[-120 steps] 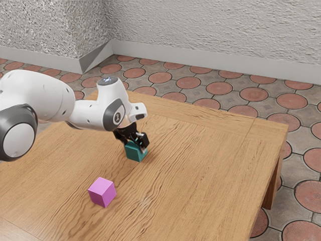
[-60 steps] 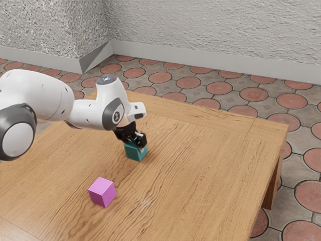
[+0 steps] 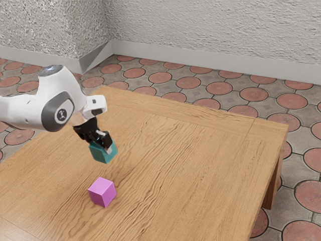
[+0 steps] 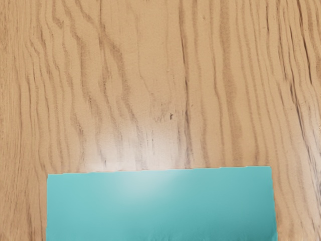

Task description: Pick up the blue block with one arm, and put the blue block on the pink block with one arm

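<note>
My gripper [image 3: 100,143] is shut on the blue block [image 3: 104,152], a teal-blue cube held just above the wooden table [image 3: 200,160]. The same block [image 4: 160,203] fills the area under my hand in the wrist view, with bare wood grain beyond it. The pink block [image 3: 102,192], a magenta cube, rests on the table nearer the front edge, a short way below the held block in the exterior view and apart from it.
The table's right edge [image 3: 278,150] drops off to a tiled floor [image 3: 241,90]. A rough grey wall [image 3: 200,25] runs along the back. Open wood spreads to the exterior view's right of both blocks.
My arm has swung toward the exterior view's left, carrying the blue block with it. The block now hangs closer to the pink block, which has not moved.
</note>
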